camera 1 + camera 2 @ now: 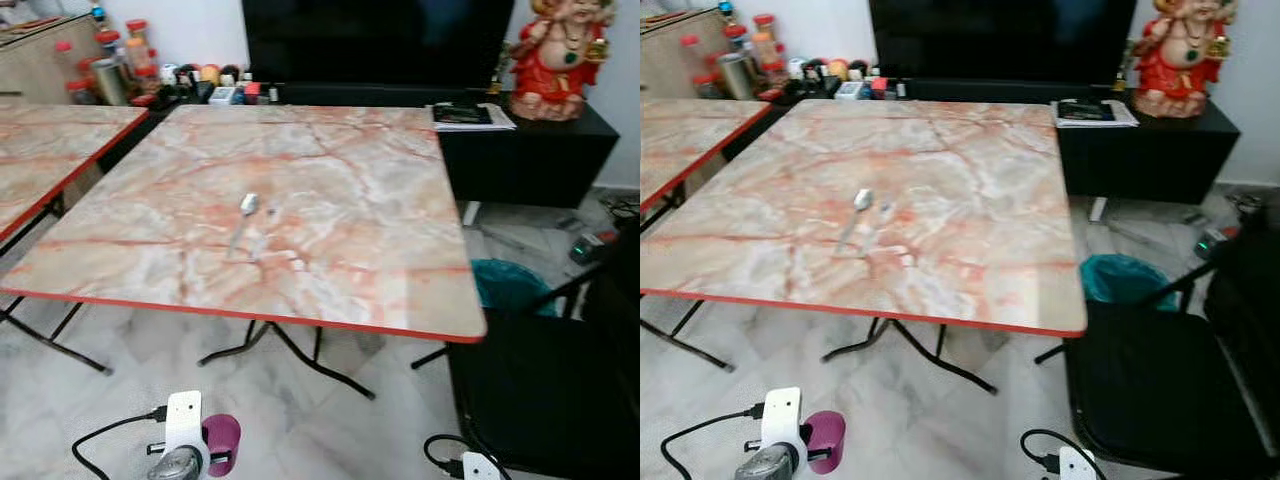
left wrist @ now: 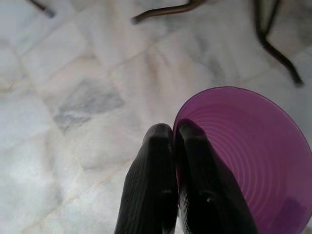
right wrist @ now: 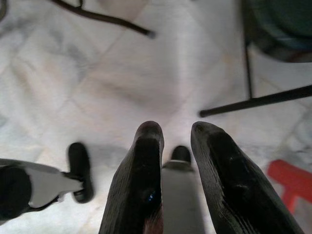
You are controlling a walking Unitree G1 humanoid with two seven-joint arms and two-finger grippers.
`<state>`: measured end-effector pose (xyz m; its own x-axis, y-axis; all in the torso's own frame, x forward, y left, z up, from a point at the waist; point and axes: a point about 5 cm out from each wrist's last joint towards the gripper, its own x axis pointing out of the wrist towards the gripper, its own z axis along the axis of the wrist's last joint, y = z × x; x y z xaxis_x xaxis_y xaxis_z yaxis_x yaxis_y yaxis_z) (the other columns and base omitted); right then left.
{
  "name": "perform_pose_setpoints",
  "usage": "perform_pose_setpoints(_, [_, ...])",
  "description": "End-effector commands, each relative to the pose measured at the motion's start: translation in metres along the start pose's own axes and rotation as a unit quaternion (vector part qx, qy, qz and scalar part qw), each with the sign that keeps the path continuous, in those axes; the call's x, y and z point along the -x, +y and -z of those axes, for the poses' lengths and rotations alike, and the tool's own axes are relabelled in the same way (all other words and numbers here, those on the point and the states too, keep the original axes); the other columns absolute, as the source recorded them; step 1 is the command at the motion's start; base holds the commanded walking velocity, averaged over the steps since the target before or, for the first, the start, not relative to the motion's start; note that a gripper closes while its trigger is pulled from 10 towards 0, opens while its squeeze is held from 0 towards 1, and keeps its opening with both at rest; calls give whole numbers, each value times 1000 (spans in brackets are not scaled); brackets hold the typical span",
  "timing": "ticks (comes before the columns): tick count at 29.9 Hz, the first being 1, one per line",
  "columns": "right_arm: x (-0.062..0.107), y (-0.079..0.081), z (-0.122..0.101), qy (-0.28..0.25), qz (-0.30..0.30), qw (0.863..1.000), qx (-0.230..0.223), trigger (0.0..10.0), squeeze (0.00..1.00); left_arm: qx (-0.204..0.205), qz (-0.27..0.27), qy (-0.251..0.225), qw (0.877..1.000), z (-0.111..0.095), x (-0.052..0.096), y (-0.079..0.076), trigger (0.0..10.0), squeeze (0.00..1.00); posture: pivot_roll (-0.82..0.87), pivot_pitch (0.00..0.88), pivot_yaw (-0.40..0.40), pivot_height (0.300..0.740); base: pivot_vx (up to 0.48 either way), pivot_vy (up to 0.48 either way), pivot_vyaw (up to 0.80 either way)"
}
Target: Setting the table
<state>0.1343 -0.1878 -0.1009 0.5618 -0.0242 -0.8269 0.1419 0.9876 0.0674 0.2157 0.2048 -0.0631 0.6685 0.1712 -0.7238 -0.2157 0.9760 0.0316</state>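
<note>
— While the head camera looks down over the table (image 1: 330,180), how much of the arms can you see?

— Little. Both are cut off at the bottom edge. The left pincer (image 2: 173,134) hangs low over the marble floor (image 2: 73,97), its two black fingers pressed together over the rim of a purple cup (image 2: 248,156), one finger inside the cup and one outside. From the head the cup (image 1: 222,443) shows as a small magenta shape beside the white wrist.

— And the cup itself?

— Translucent purple plastic, round, with fine ridges ringing its inner wall. It is held below table height, in front of the near red edge.

— The right pincer (image 3: 176,134)?

— Its fingers stand apart with nothing between them, pointing down at the floor. The red shape at that view's corner is too cropped to name.

— What lies on the table?

— A spoon (image 1: 245,215) near the middle, with what may be a second utensil right beside it; the blur makes that hard to settle.

— What stands around?

— A second marble table (image 1: 50,150) to the left, a black chair (image 1: 540,390) to the right, a teal bin (image 1: 505,285) beyond it. Behind are a dark screen (image 1: 375,40), jars (image 1: 110,60), and a red figurine (image 1: 560,60) on a black cabinet (image 1: 530,150).
</note>
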Motion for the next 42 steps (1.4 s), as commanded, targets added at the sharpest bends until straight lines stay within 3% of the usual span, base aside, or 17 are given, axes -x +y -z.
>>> perform_pose_setpoints(1, [0,5,1,0,-4,1000,-3,10000,0,14,-16,7,1000,3,1,9,10000,0,-9,0,21,740,0,480,0])
perform_pose_setpoints(13, [0,6,1,-1,-11,1000,-1,10000,0,32,-21,12,999,6,1,11,10000,0,-4,0,25,740,0,480,0])
perform_pose_setpoints(42, [0,7,1,-2,-20,1000,-1,10000,0,24,-25,18,999,7,1,15,10000,0,-2,0,27,740,0,480,-84])
